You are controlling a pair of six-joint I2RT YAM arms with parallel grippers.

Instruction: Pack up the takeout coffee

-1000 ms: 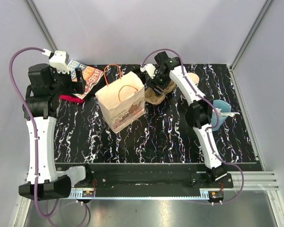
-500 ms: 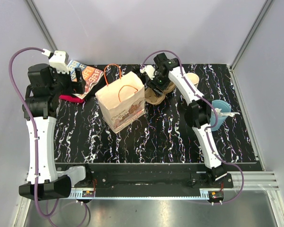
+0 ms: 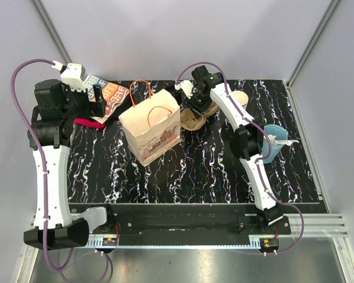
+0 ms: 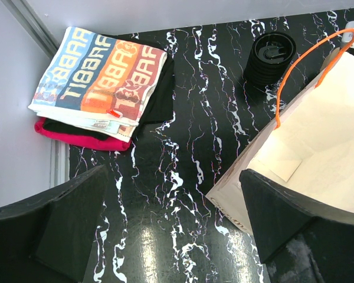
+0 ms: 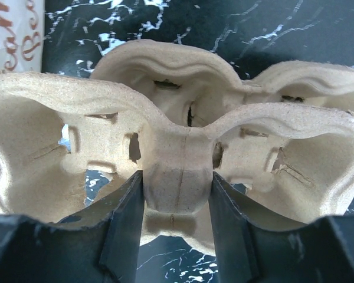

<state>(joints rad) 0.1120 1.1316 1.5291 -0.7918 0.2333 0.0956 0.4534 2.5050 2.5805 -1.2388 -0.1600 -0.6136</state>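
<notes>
Right claw [image 5: 177,184] pinching pulp carrier [image 5: 183,112] centre ridge; arm stretched far forward.

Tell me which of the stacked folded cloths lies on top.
The striped towel with blue, orange and red bands and lettering; the black cloth and the pink cloth lie beneath it.
</notes>
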